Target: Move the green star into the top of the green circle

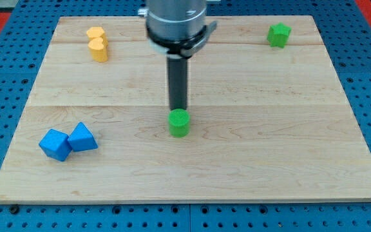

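No writing shows anywhere; my tip (178, 108), a bare rod with no pincer to close, sits just at 12 o'clock of the green circle (180, 122), while the green star (278, 35) lies well apart toward 2 o'clock, the wooden board (250, 129) between them bare, with a yellow block (98, 44) at 10 o'clock and a blue cube (55, 144) touching a blue triangle (82, 137) at 8 o'clock.

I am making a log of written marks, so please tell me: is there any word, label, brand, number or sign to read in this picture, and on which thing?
None: no readable text shows on the wooden board, the green star, the green circle, the other blocks or the arm.
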Robot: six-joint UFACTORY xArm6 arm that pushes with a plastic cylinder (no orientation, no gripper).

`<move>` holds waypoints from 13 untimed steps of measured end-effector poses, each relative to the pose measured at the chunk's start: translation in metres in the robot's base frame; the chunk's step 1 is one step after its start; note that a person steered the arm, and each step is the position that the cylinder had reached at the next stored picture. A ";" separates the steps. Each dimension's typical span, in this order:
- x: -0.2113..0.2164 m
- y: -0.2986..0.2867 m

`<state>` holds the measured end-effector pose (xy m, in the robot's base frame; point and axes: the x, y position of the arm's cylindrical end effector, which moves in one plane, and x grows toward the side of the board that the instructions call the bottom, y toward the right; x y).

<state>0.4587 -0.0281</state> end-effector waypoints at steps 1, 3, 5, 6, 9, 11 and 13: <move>0.041 -0.013; 0.018 0.080; -0.082 0.278; -0.170 0.297; -0.184 0.158; -0.168 0.136; -0.136 0.192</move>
<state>0.3229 0.1643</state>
